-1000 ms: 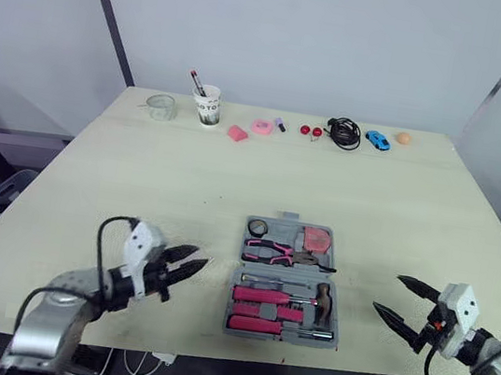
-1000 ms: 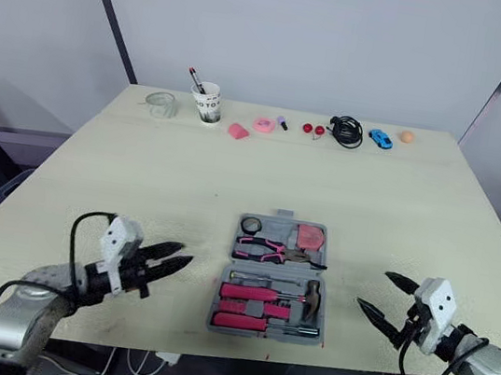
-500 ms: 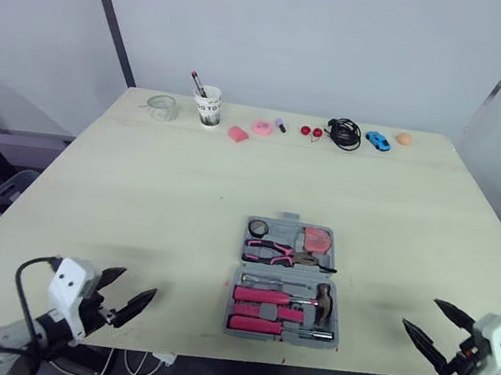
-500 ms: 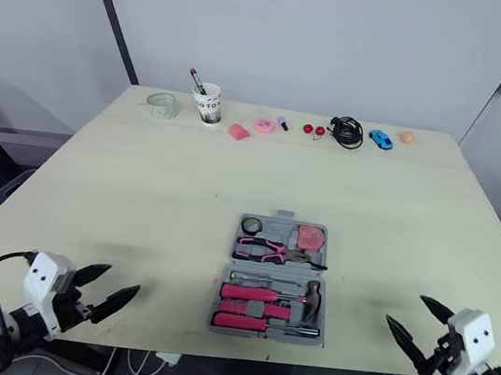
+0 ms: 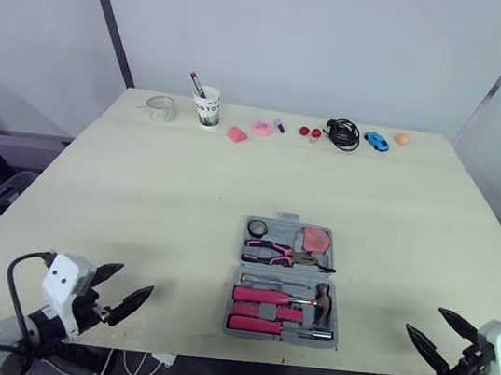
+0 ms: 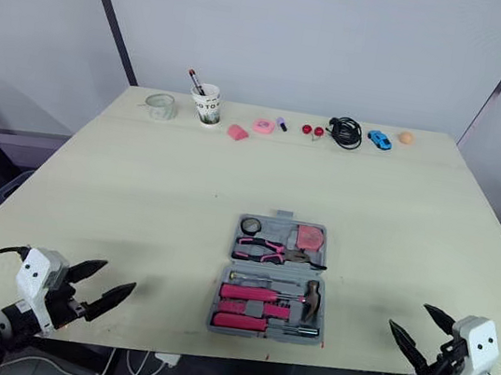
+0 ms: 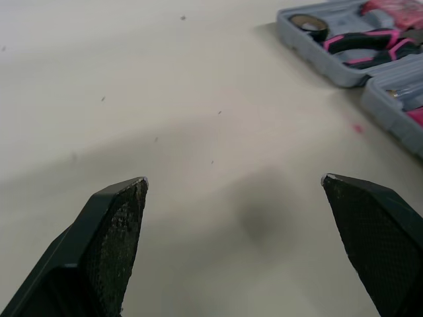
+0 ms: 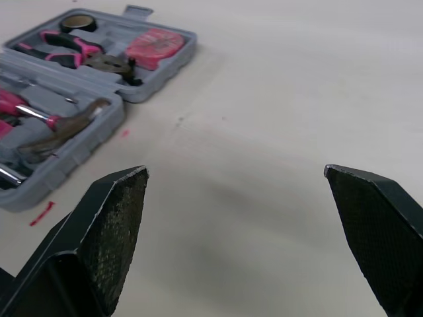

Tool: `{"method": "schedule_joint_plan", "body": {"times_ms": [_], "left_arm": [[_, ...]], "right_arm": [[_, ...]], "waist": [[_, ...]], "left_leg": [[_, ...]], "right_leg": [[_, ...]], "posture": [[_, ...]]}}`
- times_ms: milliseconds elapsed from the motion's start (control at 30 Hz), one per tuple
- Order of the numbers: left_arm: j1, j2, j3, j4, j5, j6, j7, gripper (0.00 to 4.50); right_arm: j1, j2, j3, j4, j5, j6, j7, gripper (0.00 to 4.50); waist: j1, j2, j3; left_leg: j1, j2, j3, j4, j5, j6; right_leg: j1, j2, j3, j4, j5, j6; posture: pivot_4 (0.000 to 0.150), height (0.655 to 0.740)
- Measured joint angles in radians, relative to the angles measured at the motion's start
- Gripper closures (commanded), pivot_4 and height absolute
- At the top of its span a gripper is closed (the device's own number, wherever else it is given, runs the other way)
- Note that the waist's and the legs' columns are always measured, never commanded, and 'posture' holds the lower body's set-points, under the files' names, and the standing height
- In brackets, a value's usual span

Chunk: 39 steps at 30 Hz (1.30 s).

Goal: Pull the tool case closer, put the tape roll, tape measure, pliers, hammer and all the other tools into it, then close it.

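The grey tool case [image 5: 285,282] lies open near the table's front edge, both halves flat. Its far half holds the black tape roll [image 5: 258,227], the pink tape measure [image 5: 318,240] and the pink-handled pliers [image 5: 269,250]. The near half holds the hammer [image 5: 323,300] and pink-handled screwdrivers [image 5: 259,309]. My left gripper [image 5: 136,279] hovers open and empty at the front edge, well left of the case. At the front right corner my right gripper [image 5: 423,319] is open too, holding nothing. The right wrist view shows the case [image 8: 155,63] ahead of the fingertips [image 8: 115,211].
Along the table's far edge stand a glass jar [image 5: 160,107], a paper cup with a pen [image 5: 208,106], pink bits [image 5: 238,134], a black cable [image 5: 343,132], a blue toy car [image 5: 376,140] and an orange ball [image 5: 402,139]. Bare tabletop [image 5: 183,196] surrounds the case.
Over the last second both arms drew back from beside the case to the table's front edge. The left gripper opened wider; the right stayed open. The case and tools have not moved.
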Motion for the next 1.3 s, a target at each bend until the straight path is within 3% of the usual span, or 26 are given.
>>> {"method": "schedule_joint_plan", "body": {"times_ms": [300, 333, 400, 467, 500, 567, 633, 667, 700, 1033, 1300], "left_arm": [[-0.226, 0.032, -0.151, 0.134, 0.053, -0.010, -0.058, 0.03], [-0.261, 0.033, -0.175, 0.166, 0.065, -0.012, -0.069, 0.26], [-0.317, 0.034, -0.211, 0.214, 0.080, -0.022, -0.087, 0.76], [-0.370, 0.034, -0.240, 0.263, 0.093, -0.028, -0.103, 1.78], [-0.382, 0.034, -0.248, 0.272, 0.097, -0.029, -0.107, 2.08], [-0.436, 0.034, -0.292, 0.325, 0.114, -0.030, -0.135, 3.15], [-0.481, 0.032, -0.335, 0.382, 0.132, -0.032, -0.161, 3.63], [-0.498, 0.031, -0.353, 0.404, 0.144, -0.033, -0.169, 4.25], [-0.514, 0.029, -0.369, 0.425, 0.154, -0.035, -0.175, 4.49], [-0.689, -0.045, -0.503, 0.649, 0.246, -0.121, -0.260, 4.50], [-0.749, -0.064, -0.520, 0.735, 0.278, -0.165, -0.286, 4.50]], "right_arm": [[-0.243, -0.069, 0.157, 0.016, -0.026, 0.146, 0.057, 0.00], [-0.281, -0.074, 0.183, 0.037, -0.043, 0.156, 0.060, 0.00], [-0.343, -0.076, 0.222, 0.070, -0.070, 0.173, 0.064, 0.56], [-0.394, -0.076, 0.255, 0.114, -0.095, 0.176, 0.069, 1.42], [-0.406, -0.076, 0.263, 0.124, -0.102, 0.176, 0.071, 1.74], [-0.453, -0.075, 0.298, 0.169, -0.130, 0.173, 0.082, 2.77], [-0.493, -0.075, 0.332, 0.215, -0.164, 0.169, 0.093, 3.43], [-0.509, -0.075, 0.348, 0.234, -0.181, 0.163, 0.101, 3.99], [-0.523, -0.075, 0.364, 0.253, -0.196, 0.155, 0.104, 4.36], [-0.688, 0.007, 0.527, 0.484, -0.366, 0.013, 0.151, 4.44], [-0.716, 0.029, 0.539, 0.550, -0.400, -0.044, 0.161, 4.44]], "waist": [[-0.001, 0.000, 0.000], [-0.001, 0.000, 0.000], [-0.001, 0.000, 0.000], [0.001, 0.000, 0.000], [0.001, 0.000, 0.000], [0.001, 0.000, 0.000], [-0.001, 0.000, 0.000], [-0.001, 0.000, 0.000], [-0.001, 0.000, 0.000], [-0.002, 0.000, 0.000], [0.001, 0.000, 0.000]], "left_leg": [[-0.001, -0.003, 0.001, -0.001, 0.000, 0.000], [-0.001, -0.003, 0.002, -0.001, 0.000, 0.000], [-0.002, -0.003, 0.003, 0.000, 0.000, 0.000], [-0.002, -0.003, 0.003, 0.000, 0.000, 0.000], [-0.002, -0.003, 0.003, 0.000, 0.000, 0.000], [-0.003, -0.004, 0.003, 0.000, 0.000, 0.000], [-0.003, -0.004, 0.003, 0.000, 0.000, 0.000], [-0.003, -0.004, 0.003, 0.000, 0.000, 0.000], [-0.003, -0.004, 0.003, 0.000, 0.000, 0.000], [-0.004, -0.004, 0.002, 0.000, 0.000, 0.000], [-0.004, -0.004, 0.002, 0.001, 0.000, 0.000]], "right_leg": [[0.000, 0.001, -0.001, -0.001, 0.000, 0.000], [0.000, 0.002, -0.001, -0.001, 0.000, 0.000], [0.000, 0.002, -0.001, -0.001, 0.000, 0.000], [0.000, 0.002, -0.002, -0.001, 0.000, 0.000], [0.000, 0.002, -0.002, -0.001, 0.000, 0.000], [0.000, 0.002, -0.002, -0.001, 0.000, 0.000], [0.000, 0.002, -0.002, -0.001, 0.002, 0.004], [0.000, 0.002, -0.002, -0.001, 0.003, 0.004], [0.000, 0.002, -0.002, -0.001, 0.003, 0.004], [0.000, 0.003, -0.002, -0.001, 0.003, 0.004], [0.000, 0.003, -0.002, 0.000, 0.003, 0.005]], "posture": [[0.150, 0.7400], [0.150, 0.7400], [0.150, 0.7400], [0.150, 0.7400], [0.150, 0.7400], [0.150, 0.7400], [0.150, 0.7400], [0.150, 0.7400], [0.150, 0.7400], [0.150, 0.7400], [0.150, 0.7400]]}}
